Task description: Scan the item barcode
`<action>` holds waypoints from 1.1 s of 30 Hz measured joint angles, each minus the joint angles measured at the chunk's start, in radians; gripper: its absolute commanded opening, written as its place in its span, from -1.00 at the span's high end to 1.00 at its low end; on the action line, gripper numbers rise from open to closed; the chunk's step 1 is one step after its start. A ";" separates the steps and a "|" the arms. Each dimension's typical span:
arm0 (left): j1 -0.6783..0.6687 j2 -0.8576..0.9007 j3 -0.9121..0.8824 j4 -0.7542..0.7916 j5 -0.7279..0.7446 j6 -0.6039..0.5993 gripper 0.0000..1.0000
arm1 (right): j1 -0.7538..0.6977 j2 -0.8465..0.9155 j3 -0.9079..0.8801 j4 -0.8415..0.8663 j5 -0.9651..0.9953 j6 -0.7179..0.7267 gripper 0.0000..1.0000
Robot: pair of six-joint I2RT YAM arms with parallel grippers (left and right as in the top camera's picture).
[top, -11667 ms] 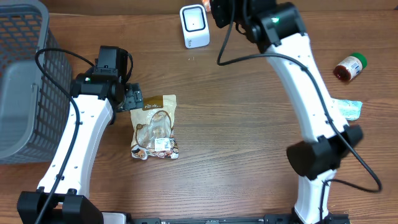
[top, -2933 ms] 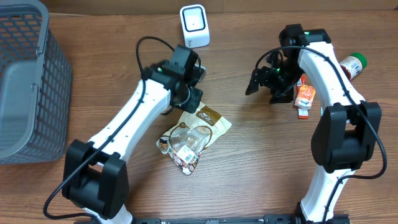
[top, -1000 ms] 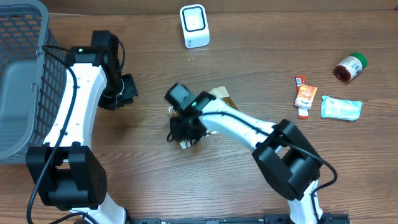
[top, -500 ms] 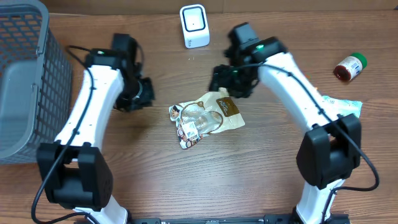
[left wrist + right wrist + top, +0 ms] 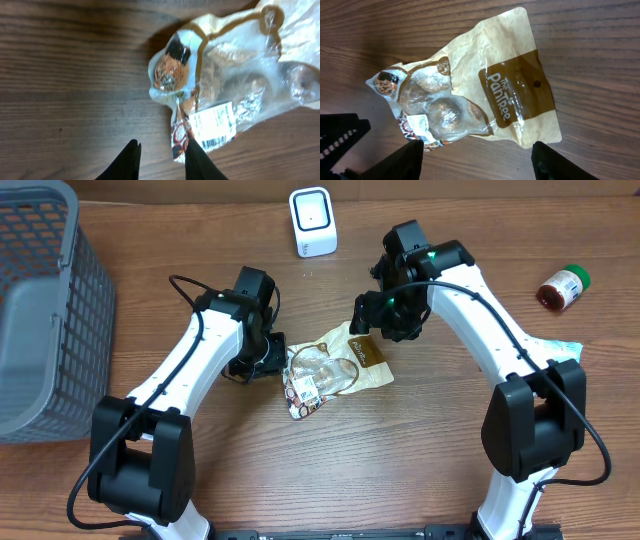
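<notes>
Left pincer (image 5: 162,146) moved beside crinkled snack bag (image 5: 337,364), barcode (image 5: 216,126) faceup.

"The PanTree" on snack bag (image 5: 470,95)

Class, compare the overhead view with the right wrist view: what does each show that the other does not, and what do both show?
Only overhead: the white scanner, the grey basket and a green-capped bottle. Only right wrist: readable PanTree lettering on the snack bag. Both: that bag lying on the wooden table.
</notes>
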 measured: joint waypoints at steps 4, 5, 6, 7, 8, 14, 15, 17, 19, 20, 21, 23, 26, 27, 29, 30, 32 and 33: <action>0.000 0.000 -0.011 0.045 0.000 -0.014 0.55 | 0.002 0.000 -0.028 0.062 0.000 -0.004 -0.41; 0.000 0.000 -0.016 0.056 0.000 -0.017 0.55 | 0.002 0.001 -0.035 0.070 0.000 -0.004 -0.41; 0.000 0.000 -0.022 0.068 0.000 -0.017 0.55 | 0.002 0.001 -0.043 0.076 0.000 -0.005 -0.41; 0.000 0.000 -0.027 0.077 0.000 -0.018 0.56 | 0.002 0.001 -0.049 0.080 0.000 -0.005 -0.41; 0.000 0.000 -0.031 0.082 0.001 -0.018 0.56 | 0.002 0.002 -0.052 0.082 0.000 -0.005 -0.41; -0.018 0.010 -0.037 0.100 0.010 -0.021 0.57 | 0.002 0.004 -0.097 0.142 0.000 -0.005 -0.41; -0.021 0.015 -0.037 0.101 0.011 -0.021 0.57 | 0.002 0.004 -0.103 0.148 0.000 -0.005 -0.41; -0.030 0.032 -0.037 0.105 0.012 -0.021 0.58 | 0.002 0.004 -0.126 0.162 0.000 -0.005 -0.41; -0.035 0.053 -0.037 0.106 0.012 -0.021 0.58 | 0.002 0.004 -0.145 0.168 0.000 -0.005 -0.42; -0.037 0.065 -0.037 0.107 0.012 -0.021 0.58 | 0.002 0.004 -0.154 0.175 0.000 -0.005 -0.41; -0.037 0.076 -0.037 0.108 0.012 -0.022 0.58 | 0.002 0.004 -0.161 0.182 0.000 -0.005 -0.41; -0.037 0.103 -0.037 0.107 0.014 -0.024 0.58 | 0.002 0.004 -0.177 0.207 0.000 -0.005 -0.42; -0.037 0.126 -0.038 0.108 0.016 -0.029 0.58 | 0.002 0.004 -0.211 0.240 0.000 -0.005 -0.43; -0.037 0.134 -0.038 0.108 0.018 -0.032 0.58 | 0.002 0.004 -0.229 0.251 -0.001 -0.005 -0.43; -0.037 0.142 -0.038 0.107 0.021 -0.040 0.58 | 0.002 0.004 -0.261 0.276 -0.003 -0.005 -0.50; -0.037 0.145 -0.038 0.108 0.023 -0.043 0.59 | 0.002 0.004 -0.275 0.285 -0.003 -0.004 -0.51; -0.037 0.150 -0.038 0.107 0.027 -0.048 0.62 | 0.003 0.004 -0.305 0.312 -0.004 -0.004 -0.54; -0.037 0.151 -0.038 0.107 0.027 -0.048 0.62 | 0.003 0.004 -0.317 0.323 -0.004 -0.004 -0.54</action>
